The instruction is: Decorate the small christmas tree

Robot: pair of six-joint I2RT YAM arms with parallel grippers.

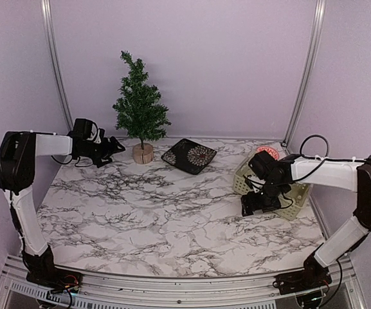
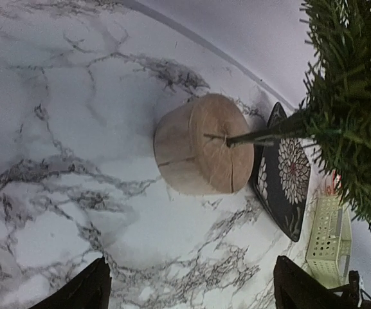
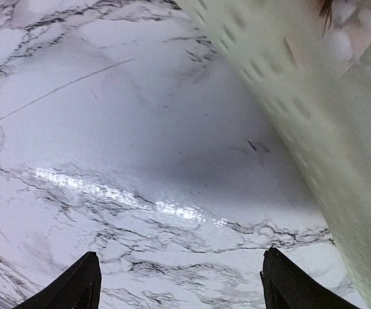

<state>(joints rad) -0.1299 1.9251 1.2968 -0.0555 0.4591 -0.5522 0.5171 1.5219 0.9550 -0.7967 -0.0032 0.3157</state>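
Note:
The small christmas tree (image 1: 139,103) stands at the back left of the marble table on its round log-slice base (image 1: 143,153). My left gripper (image 1: 117,146) hovers just left of that base, open, with nothing between its fingers. In the left wrist view the base (image 2: 201,153) lies ahead of the open left gripper (image 2: 195,293), with the thin trunk (image 2: 269,132) and green branches (image 2: 352,96) to the right. My right gripper (image 1: 248,208) hangs low beside the pale basket (image 1: 281,193), open and empty. The right wrist view shows the right gripper (image 3: 179,290) over bare marble, next to the basket wall (image 3: 314,96).
A black square plate (image 1: 189,156) with a white flower pattern lies right of the tree base, also visible as the plate (image 2: 285,174) in the left wrist view. Something red (image 1: 267,152) shows at the basket's far end. Purple walls close the back and sides.

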